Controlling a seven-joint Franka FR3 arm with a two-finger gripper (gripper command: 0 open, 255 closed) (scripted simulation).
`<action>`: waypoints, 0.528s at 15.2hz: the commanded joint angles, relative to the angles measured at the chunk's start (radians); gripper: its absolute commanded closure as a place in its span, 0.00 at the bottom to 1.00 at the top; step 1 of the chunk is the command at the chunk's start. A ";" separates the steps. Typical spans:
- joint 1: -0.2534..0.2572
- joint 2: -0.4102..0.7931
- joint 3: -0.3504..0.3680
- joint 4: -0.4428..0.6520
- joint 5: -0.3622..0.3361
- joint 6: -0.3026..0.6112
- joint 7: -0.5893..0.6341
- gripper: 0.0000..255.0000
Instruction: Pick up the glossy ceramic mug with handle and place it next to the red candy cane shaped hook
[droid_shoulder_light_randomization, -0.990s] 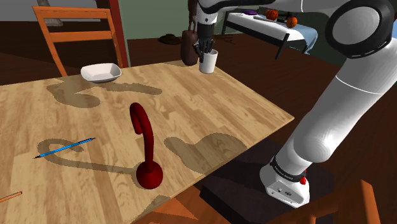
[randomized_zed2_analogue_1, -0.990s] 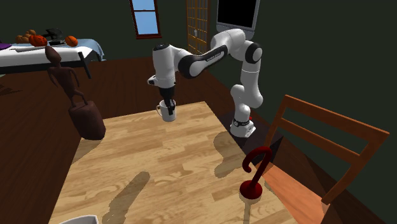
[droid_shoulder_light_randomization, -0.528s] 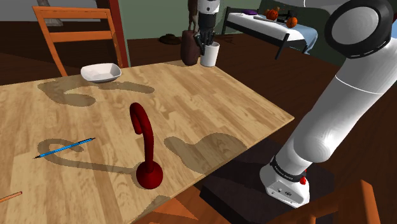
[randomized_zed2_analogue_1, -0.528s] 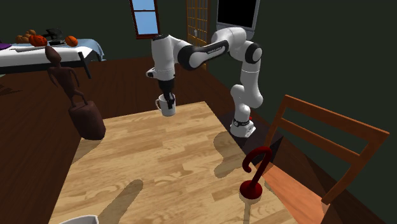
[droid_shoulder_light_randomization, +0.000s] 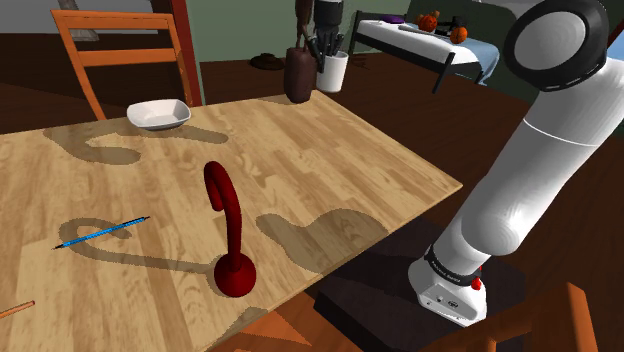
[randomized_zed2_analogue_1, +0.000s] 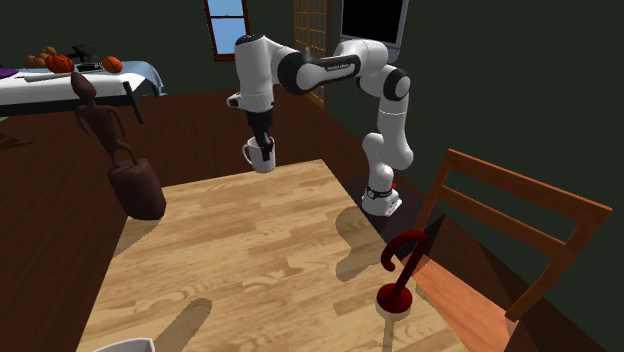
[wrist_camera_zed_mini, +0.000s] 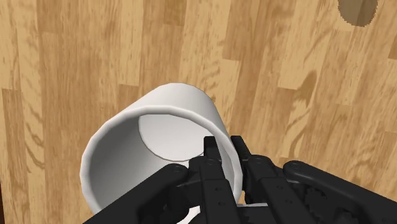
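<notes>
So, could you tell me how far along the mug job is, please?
Done: the tool is shut on the rim of the white mug, which hangs clear of the table. In hand: the carry. Left: moving it to the red hook and setting it down beside it.

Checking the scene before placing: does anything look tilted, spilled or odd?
Nothing stands out. The white mug hangs roughly upright in the gripper, clasped at its rim above the table; the red hook and bowl stand upright.
</notes>
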 joint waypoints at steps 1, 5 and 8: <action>0.000 0.009 0.000 0.039 0.000 -0.030 -0.002 1.00; 0.000 0.031 0.000 0.123 0.001 -0.092 -0.006 1.00; -0.001 0.052 -0.001 0.193 0.001 -0.141 -0.009 1.00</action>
